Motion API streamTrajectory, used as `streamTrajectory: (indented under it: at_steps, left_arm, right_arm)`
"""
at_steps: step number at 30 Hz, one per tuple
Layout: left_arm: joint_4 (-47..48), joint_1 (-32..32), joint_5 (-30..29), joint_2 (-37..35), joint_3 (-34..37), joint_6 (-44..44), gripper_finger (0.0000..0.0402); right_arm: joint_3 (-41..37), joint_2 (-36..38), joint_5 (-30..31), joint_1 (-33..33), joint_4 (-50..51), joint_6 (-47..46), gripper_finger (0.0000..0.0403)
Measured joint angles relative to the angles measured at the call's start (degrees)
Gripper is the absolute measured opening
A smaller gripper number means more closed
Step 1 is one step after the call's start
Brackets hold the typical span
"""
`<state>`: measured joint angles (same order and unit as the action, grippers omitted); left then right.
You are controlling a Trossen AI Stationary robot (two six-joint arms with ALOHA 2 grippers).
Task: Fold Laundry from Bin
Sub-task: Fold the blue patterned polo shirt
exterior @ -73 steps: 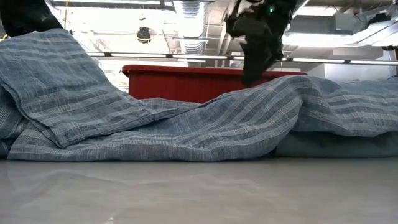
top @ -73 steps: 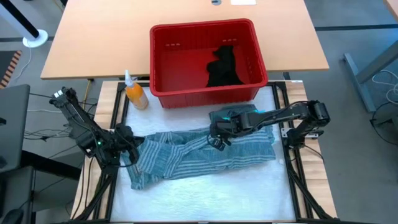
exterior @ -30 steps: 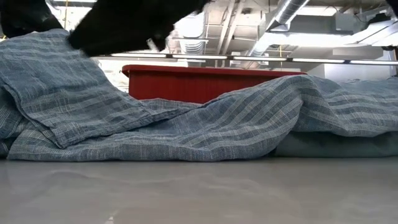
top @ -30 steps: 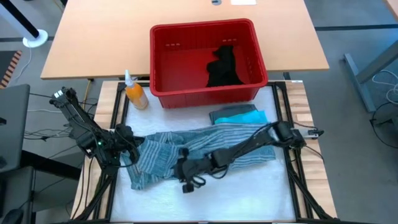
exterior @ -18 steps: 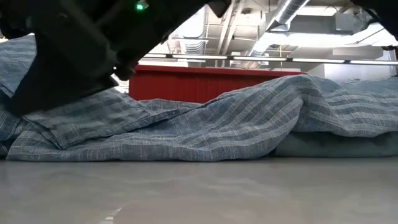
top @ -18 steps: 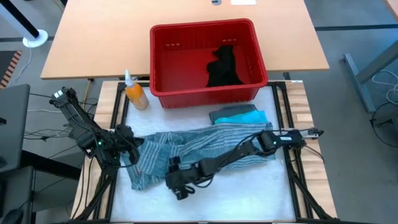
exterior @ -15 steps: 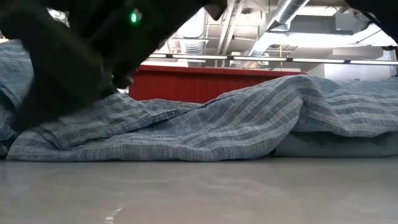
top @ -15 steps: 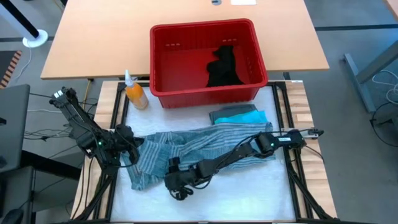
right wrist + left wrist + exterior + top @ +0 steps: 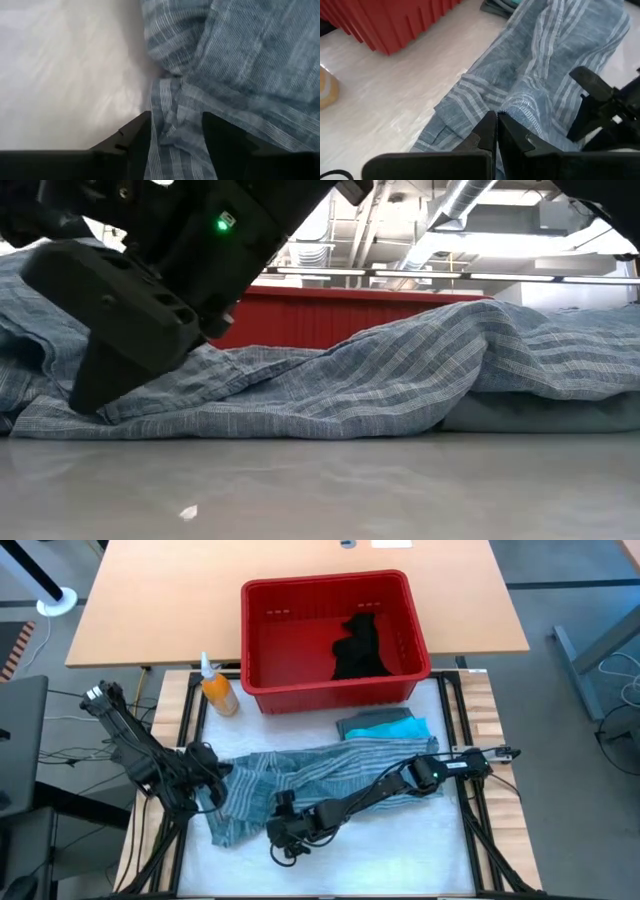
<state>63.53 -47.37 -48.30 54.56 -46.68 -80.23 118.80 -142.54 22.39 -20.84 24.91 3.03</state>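
Striped shirt (image 9: pixel 320 785) sprawls just before the red bin (image 9: pixel 330 685); I see my right gripper (image 9: pixel 174 131) spread astride its near hem, my left gripper (image 9: pixel 496 131) clenched on its left edge.

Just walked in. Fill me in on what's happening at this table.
Both arms are working on the blue-grey striped shirt, spread on the white table in front of the red bin. The left gripper is shut on the shirt's left end. The right gripper is stretched across to the shirt's near edge, fingers open with a fold of fabric between them. A black garment is in the bin; turquoise and grey-green pieces lie beside the shirt.
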Motion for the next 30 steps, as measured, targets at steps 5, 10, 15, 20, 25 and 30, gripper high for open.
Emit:
streamTrajectory:
  at_steps: [5,10,15,20,25,30]
  left_arm:
    - [0.01,0.0,0.16,0.19,0.0,-0.04,0.0]
    - [0.0,0.0,1.48,0.18,0.01,0.23,0.0]
    - [0.02,0.0,1.56,0.18,0.01,0.42,0.0]
    - [0.17,0.0,1.57,0.14,0.0,1.52,0.0]
    - [0.21,0.0,1.56,0.16,0.0,1.56,0.0]
    - [0.04,0.0,1.92,0.13,0.0,1.51,0.0]
  right_arm:
    - [-0.04,0.0,0.26,-0.15,0.83,0.0,0.0127]
    - [-0.04,0.0,0.5,-0.17,0.79,-0.04,0.0056]
    - [-0.07,0.62,0.5,-0.14,1.6,-0.03,0.0015]
    - [-0.07,3.96,1.86,0.26,4.67,-0.52,0.0018]
    - [-0.04,10.29,3.29,1.64,9.96,-1.96,0.0014]
    - [-0.02,14.51,6.26,3.71,16.83,-2.08,0.0014]
